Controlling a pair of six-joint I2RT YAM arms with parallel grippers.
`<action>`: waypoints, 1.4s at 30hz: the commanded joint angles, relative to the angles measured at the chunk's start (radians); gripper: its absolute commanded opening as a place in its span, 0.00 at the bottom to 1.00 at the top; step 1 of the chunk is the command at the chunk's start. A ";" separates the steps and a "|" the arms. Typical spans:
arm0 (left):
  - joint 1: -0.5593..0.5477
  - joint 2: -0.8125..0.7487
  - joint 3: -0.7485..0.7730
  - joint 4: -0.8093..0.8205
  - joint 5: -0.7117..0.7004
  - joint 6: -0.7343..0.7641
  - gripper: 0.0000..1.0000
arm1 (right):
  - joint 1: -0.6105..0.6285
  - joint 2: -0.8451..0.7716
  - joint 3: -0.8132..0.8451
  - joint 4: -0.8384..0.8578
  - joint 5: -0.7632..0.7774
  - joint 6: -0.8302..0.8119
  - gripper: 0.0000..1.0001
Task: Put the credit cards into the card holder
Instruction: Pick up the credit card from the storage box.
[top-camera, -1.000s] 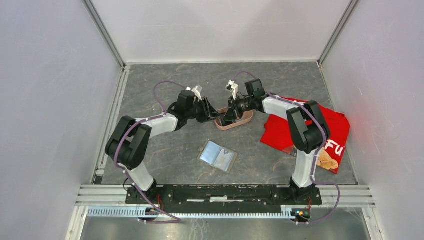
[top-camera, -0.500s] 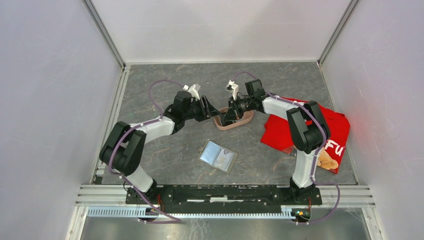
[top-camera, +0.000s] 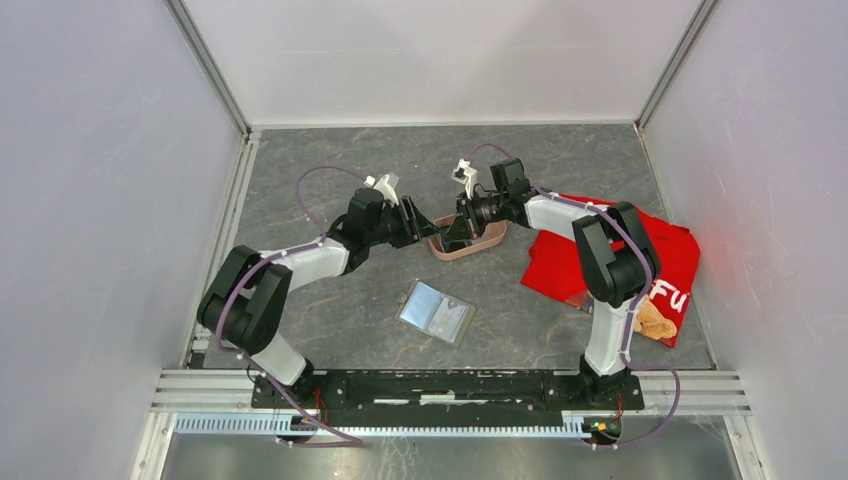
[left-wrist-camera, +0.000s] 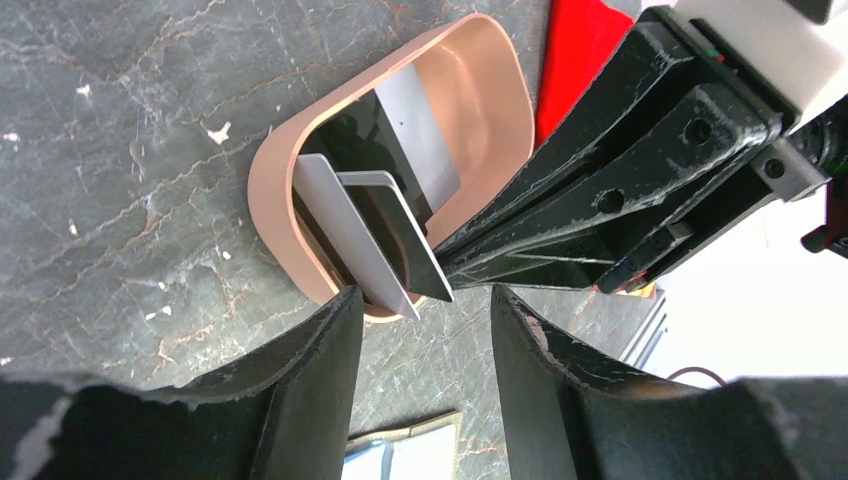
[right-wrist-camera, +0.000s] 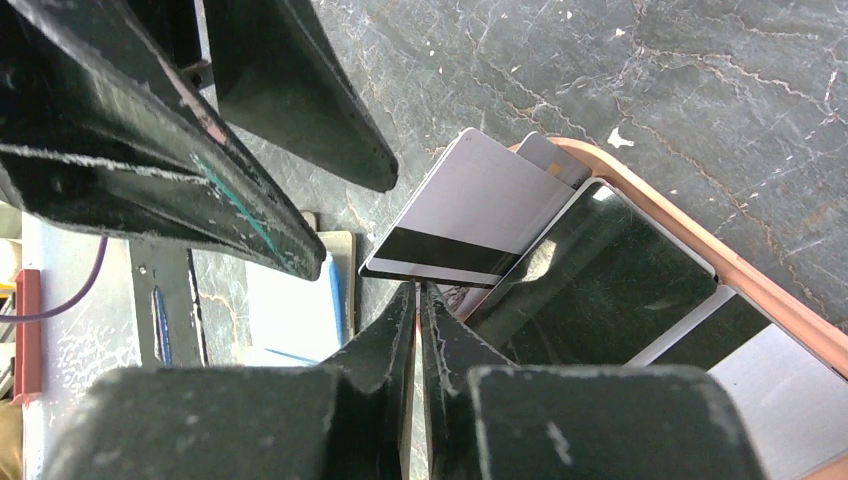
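Right gripper (right-wrist-camera: 417, 300): jaws almost shut, pinching the edge of the fanned credit cards (left-wrist-camera: 352, 235), which rise tilted from the pink tray (left-wrist-camera: 275, 215). Their long axis runs from the tray toward the left gripper (left-wrist-camera: 425, 330). Left gripper: jaws moderately apart, holding nothing, card corner just ahead of its gap; card holder (top-camera: 436, 311) lies open nearer the robot.

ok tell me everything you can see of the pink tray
The pink tray is a shallow oval dish, smooth like plastic, peach-pink with a raised rim. It sits flat on the grey table. Several credit cards lie and lean inside, some poking over one end. The right claw pinches one there.
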 joint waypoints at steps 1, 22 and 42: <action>-0.038 -0.062 -0.044 0.061 -0.081 -0.053 0.57 | 0.004 -0.012 -0.006 0.043 -0.026 0.020 0.09; -0.239 -0.062 0.063 -0.219 -0.472 -0.009 0.38 | 0.004 0.023 0.015 0.031 0.021 0.034 0.06; -0.271 0.072 0.178 -0.286 -0.534 -0.015 0.26 | 0.004 0.032 0.020 0.030 0.020 0.033 0.05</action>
